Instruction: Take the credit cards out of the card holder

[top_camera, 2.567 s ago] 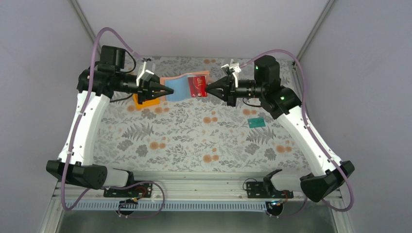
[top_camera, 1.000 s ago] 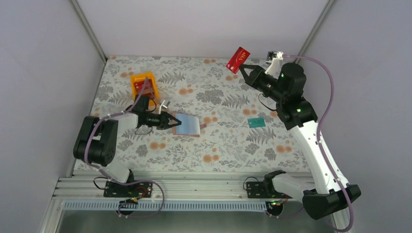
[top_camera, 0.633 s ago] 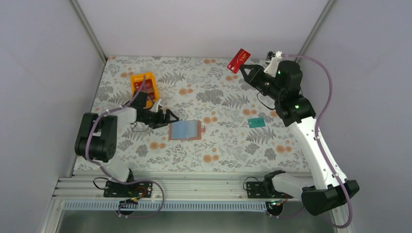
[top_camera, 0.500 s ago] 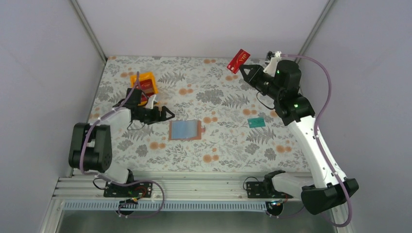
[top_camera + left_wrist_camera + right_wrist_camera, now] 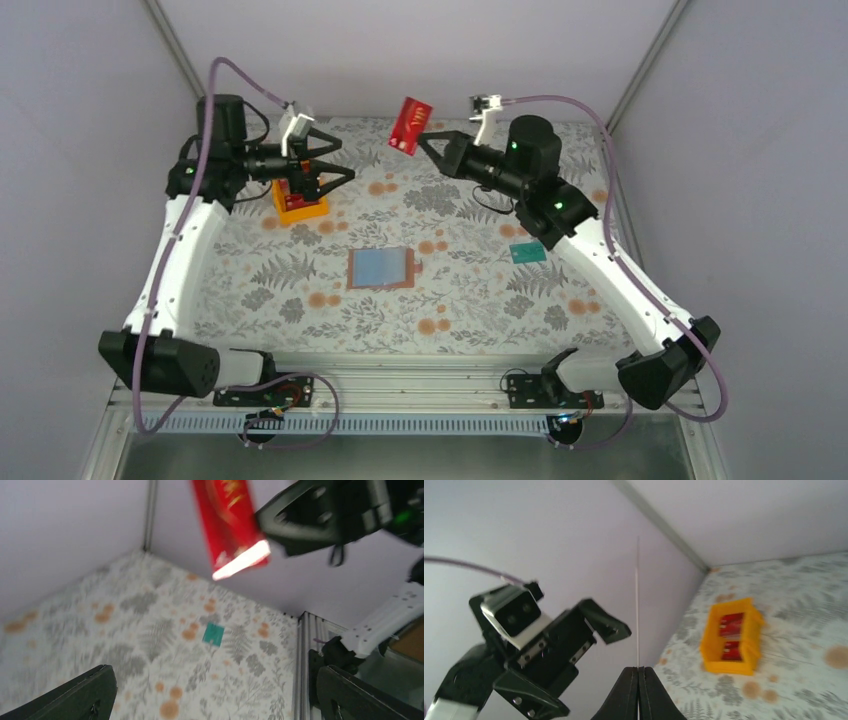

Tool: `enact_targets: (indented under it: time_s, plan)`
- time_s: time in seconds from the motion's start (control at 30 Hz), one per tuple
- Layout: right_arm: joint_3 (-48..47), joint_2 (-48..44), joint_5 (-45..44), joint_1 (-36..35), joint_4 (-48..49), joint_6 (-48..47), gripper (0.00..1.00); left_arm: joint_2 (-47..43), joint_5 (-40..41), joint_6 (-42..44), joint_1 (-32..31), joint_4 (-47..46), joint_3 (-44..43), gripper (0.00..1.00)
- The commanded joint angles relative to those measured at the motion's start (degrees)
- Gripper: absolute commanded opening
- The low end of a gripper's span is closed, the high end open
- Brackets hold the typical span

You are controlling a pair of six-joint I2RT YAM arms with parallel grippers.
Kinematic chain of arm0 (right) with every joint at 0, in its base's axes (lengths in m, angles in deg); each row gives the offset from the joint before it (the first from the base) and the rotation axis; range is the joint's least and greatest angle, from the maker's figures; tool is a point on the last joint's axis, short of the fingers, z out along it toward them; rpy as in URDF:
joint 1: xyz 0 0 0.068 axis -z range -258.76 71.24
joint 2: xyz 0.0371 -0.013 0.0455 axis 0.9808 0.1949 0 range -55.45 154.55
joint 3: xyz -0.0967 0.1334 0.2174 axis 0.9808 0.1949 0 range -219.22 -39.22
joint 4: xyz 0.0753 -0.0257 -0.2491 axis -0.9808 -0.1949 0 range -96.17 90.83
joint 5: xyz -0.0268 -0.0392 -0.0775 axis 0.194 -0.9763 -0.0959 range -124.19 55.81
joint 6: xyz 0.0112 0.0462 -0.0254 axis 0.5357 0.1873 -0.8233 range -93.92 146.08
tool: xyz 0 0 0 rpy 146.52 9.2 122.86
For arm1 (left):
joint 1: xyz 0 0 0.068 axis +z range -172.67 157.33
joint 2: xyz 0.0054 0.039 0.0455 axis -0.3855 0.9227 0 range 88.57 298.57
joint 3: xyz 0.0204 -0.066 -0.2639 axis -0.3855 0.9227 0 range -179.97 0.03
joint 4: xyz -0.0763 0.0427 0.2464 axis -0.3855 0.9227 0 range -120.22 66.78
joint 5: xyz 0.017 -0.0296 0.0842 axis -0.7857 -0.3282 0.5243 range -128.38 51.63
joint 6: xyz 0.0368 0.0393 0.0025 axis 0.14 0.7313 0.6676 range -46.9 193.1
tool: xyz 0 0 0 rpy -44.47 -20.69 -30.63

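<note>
A red card (image 5: 411,125) is up in the air above the far side of the counter (image 5: 470,305). The right pincer (image 5: 424,137) pinches it by one edge, with its jaws closed on it. In the right wrist view the card shows edge-on, as a thin upright line rising from the closed fingertips. The left wrist view catches its red face with pale lettering, tilted, in front of the back wall.

The card holder (image 5: 381,268) lies open and flat near the middle of the counter. Its light blue lining faces up inside a tan-brown border, and it is clear of both arms. A teal-green card (image 5: 526,252) lies flat on the counter to the right of the holder, well apart from it.

At the far left stands an orange tray (image 5: 300,208) with more red cards (image 5: 730,624) inside it. The left pincer (image 5: 338,158) hangs in the air above that tray, pointing toward the held card, its jaws spread wide and holding nothing.
</note>
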Motion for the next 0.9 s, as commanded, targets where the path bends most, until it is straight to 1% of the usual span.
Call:
enact_targets:
  time_s: [0.0, 0.1, 0.2, 0.3, 0.37, 0.43, 0.5, 0.57, 0.6, 0.63, 0.67, 0.73, 0.77, 0.8, 0.87]
  plan:
    - [-1.91, 0.59, 7.72, -4.18, 11.86, -8.11, 0.04, -1.37, -9.51, 4.8, -0.78, 3.69, -6.2, 1.0]
    - [-1.33, 1.07, 12.07, -6.28, 14.76, -10.96, 0.04, -0.53, -11.96, 3.29, -1.43, 3.7, -9.1, 1.0]
    - [-1.12, 1.57, 14.49, -7.75, 16.5, -12.28, 0.04, -0.1, -13.78, 2.79, -2.32, 3.55, -10.52, 1.0]
    - [-1.6, 2.27, 16.93, -9.1, 17.09, -13.71, 0.04, 0.35, -12.73, 3.39, -3.33, 3.47, -11.57, 1.0]
    - [-3.19, 3.32, 18.25, -9.82, 15.6, -15.01, 0.04, 0.98, -12.85, 3.28, -3.8, 3.6, -12.53, 0.96]
    - [-4.47, 4.11, 18.41, -10.31, 13.67, -16.23, 0.04, 1.51, -14.6, 3.46, -4.04, 3.97, -13.59, 0.84]
    - [-4.77, 4.22, 18.61, -10.44, 12.99, -16.91, 0.04, 1.77, -16.79, 4.24, -4.22, 4.55, -14.34, 0.64]
    - [-4.68, 4.06, 18.74, -10.45, 12.49, -17.65, 0.04, 1.8, -18.88, 5.74, -4.35, 5.85, -14.76, 0.41]
    - [-4.69, 3.89, 18.44, -10.45, 12.22, -18.0, 0.04, 1.78, -19.83, 6.63, -4.4, 6.61, -14.81, 0.27]
    - [-4.7, 3.66, 18.29, -10.45, 11.93, -18.37, 0.04, 1.67, -20.42, 7.33, -4.48, 7.12, -14.74, 0.11]
    - [-4.72, 3.57, 18.21, -10.45, 11.53, -19.09, 0.04, 1.58, -20.56, 7.72, -4.5, 7.46, -14.73, 0.04]
    - [-5.71, 3.68, 17.41, -10.44, 9.34, -20.95, 0.04, 1.46, -19.79, 8.29, -4.51, 8.42, -14.66, 0.03]
    - [-7.04, 3.89, 16.32, -10.45, 6.6, -22.8, 0.04, 1.46, -18.92, 8.77, -4.51, 9.14, -14.59, 0.03]
    - [-9.06, 4.18, 14.85, -10.45, 2.85, -25.19, 0.12, 1.39, -17.59, 9.32, -4.54, 9.81, -14.52, 0.02]
    - [-13.93, 4.85, 10.95, -10.37, -6.78, -29.98, 0.57, 1.03, -11.67, 11.72, -4.5, 11.75, -13.96, 0.02]
